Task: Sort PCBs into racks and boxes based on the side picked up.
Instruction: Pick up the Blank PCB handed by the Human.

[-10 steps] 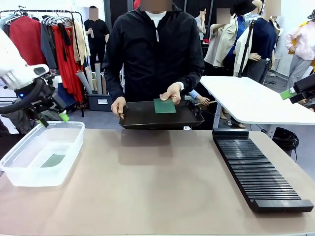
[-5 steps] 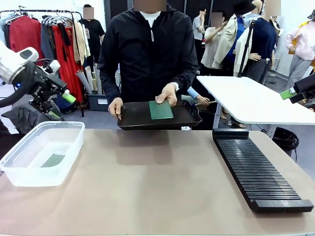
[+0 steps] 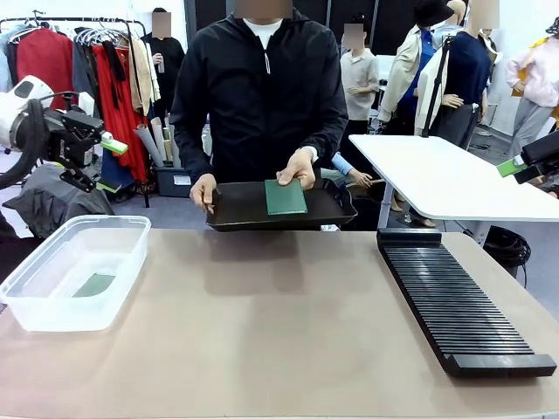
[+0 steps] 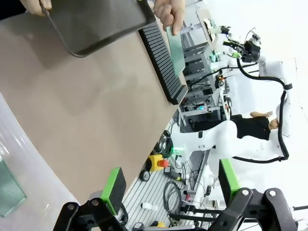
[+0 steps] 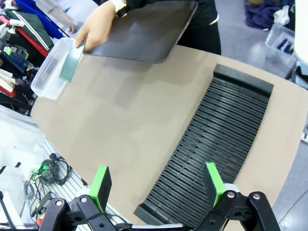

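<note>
A person at the far side holds a shallow black tray in one hand and a green PCB over it in the other. The same PCB is tilted at the tray's edge in the right wrist view. A second PCB lies in the clear tub at the table's left. The long black rack lies at the right, its slots bare. My left gripper hangs open above and behind the tub, holding nothing. My right gripper is open high over the rack's near end.
The tan table top is bare between tub and rack. A white table stands behind the rack at the right. A clothes rail and several people stand in the background.
My left gripper has risen from just above the tub's far rim and turned to point right. The person shifted the tray slightly left and brought the PCB lower over it.
</note>
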`<state>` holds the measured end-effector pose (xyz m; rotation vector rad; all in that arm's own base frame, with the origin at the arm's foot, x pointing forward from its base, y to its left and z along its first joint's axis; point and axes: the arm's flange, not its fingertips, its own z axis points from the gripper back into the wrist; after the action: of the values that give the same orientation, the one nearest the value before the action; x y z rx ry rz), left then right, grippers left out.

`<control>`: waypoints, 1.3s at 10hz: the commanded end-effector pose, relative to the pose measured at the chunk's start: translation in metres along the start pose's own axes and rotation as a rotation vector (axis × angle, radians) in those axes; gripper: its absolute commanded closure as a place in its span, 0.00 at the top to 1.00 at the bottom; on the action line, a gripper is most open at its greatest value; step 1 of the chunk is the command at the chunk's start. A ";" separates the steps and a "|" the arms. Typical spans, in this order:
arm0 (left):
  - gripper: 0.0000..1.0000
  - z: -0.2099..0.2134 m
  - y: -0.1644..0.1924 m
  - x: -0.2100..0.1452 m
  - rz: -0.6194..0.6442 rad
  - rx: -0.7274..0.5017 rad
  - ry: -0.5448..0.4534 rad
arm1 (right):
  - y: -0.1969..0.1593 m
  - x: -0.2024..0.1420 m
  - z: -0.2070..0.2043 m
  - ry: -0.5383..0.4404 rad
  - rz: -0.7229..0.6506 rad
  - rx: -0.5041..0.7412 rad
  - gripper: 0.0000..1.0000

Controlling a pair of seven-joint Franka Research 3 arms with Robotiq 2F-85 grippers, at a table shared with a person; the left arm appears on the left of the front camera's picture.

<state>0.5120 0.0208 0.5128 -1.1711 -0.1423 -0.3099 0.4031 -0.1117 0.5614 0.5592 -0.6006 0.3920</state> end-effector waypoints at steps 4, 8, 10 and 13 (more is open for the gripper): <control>1.00 0.005 -0.002 -0.002 -0.049 -0.063 -0.056 | 0.001 0.001 0.001 -0.004 0.002 0.003 1.00; 1.00 0.007 -0.002 0.001 -0.021 -0.030 -0.043 | 0.001 0.001 0.001 -0.004 0.002 0.003 1.00; 1.00 0.007 -0.002 0.001 -0.021 -0.030 -0.043 | 0.001 0.001 0.001 -0.004 0.002 0.003 1.00; 1.00 0.007 -0.002 0.001 -0.021 -0.030 -0.043 | 0.001 0.001 0.001 -0.004 0.002 0.003 1.00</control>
<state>0.5139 0.0252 0.5160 -1.2075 -0.1882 -0.3116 0.4031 -0.1117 0.5614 0.5592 -0.6006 0.3920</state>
